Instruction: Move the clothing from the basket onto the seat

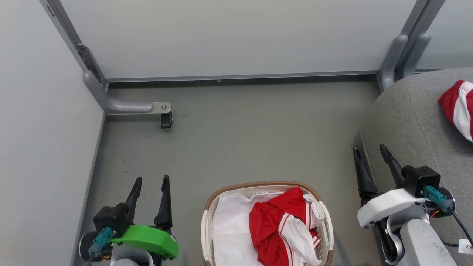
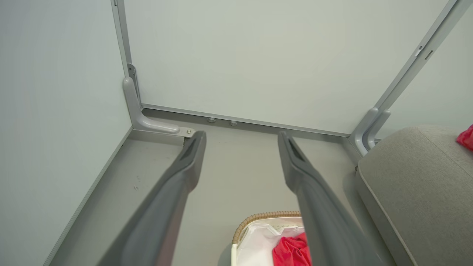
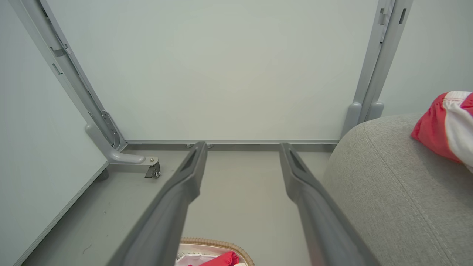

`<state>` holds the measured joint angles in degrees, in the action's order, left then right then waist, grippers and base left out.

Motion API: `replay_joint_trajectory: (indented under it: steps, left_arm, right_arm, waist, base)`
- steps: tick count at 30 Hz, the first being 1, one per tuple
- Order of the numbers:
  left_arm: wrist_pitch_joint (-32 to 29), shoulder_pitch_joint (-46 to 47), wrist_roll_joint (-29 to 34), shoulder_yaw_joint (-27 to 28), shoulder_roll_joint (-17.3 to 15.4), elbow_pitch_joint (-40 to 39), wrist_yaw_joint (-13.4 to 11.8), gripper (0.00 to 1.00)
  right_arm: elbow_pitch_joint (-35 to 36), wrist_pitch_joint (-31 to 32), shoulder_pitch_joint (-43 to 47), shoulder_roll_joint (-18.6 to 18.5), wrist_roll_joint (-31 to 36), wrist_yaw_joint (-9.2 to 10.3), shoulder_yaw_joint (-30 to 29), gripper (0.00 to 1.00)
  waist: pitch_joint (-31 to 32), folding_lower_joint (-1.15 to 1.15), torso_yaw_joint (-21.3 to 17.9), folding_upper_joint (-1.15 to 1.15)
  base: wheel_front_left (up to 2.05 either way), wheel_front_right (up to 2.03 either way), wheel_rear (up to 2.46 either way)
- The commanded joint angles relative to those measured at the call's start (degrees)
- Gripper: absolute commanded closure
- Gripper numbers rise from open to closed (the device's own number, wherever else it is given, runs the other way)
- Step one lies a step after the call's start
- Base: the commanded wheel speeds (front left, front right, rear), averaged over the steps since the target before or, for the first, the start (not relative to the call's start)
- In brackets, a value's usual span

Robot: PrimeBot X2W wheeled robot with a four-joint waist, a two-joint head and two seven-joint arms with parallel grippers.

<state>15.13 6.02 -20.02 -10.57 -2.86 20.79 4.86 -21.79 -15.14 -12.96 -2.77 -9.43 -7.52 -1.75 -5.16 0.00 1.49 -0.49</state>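
A red garment with white stripes [image 1: 284, 229] lies bunched in the right half of the white basket [image 1: 207, 225], on its white liner sheet [image 1: 229, 229]. The basket stands on the floor at the bottom middle of the head view. Another red and white garment [image 1: 456, 107] rests on the grey seat [image 1: 406, 118] at the right. My left gripper [image 1: 151, 180] stands open left of the basket, holding nothing. My right gripper [image 1: 369, 149] is open by the seat's front edge, right of the basket, also empty.
Pale partition walls close the space at the left and back. A grey metal foot with a small caster [image 1: 165, 120] juts onto the floor at the back left, and another support post [image 1: 399, 59] stands at the back right beside the seat.
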Motion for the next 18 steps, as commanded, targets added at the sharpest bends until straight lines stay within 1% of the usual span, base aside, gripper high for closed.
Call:
replay_joint_trajectory:
  steps: [1, 7, 11, 15, 18]
  left_arm:
    - [0.0, 0.6, 0.1, -0.1, -0.1, 0.0, 0.0, 0.00]
    - [0.0, 2.6, 1.7, -1.6, -0.1, 0.2, 0.4, 0.00]
    - [0.0, 5.9, 3.7, -3.6, -0.1, 1.1, 1.0, 0.00]
    - [0.0, 11.0, 5.4, -7.4, -0.1, 2.6, 1.8, 0.00]
    - [0.0, 15.7, 6.6, -12.3, -0.1, 5.3, 2.2, 0.00]
  right_arm:
    - [0.3, 0.0, 0.2, -0.2, 0.3, 0.06, 0.0, 0.00]
    - [1.1, 0.0, -1.0, -0.2, -0.1, 0.06, -0.1, 0.00]
    - [2.4, 0.0, -3.1, -0.2, 1.1, 0.06, -3.2, 0.00]
    - [4.5, 0.0, -5.9, -0.2, 2.6, 0.06, -6.9, 0.00]
    - [5.9, 0.0, -8.4, -0.2, 3.5, 0.06, -9.1, 0.00]
  waist:
    - [-0.3, 0.00, 0.0, 0.49]
    - [-2.4, 0.00, -0.1, 0.49]
    - [-5.3, 0.00, -0.8, 0.49]
    - [-9.9, 0.00, -1.9, 0.49]
    - [-14.5, 0.00, -2.9, 0.49]
  base:
    - [0.00, 0.00, 0.00]
    - [0.00, 0.00, 0.00]
    - [0.00, 0.00, 0.00]
    - [0.00, 0.00, 0.00]
    - [0.00, 0.00, 0.00]
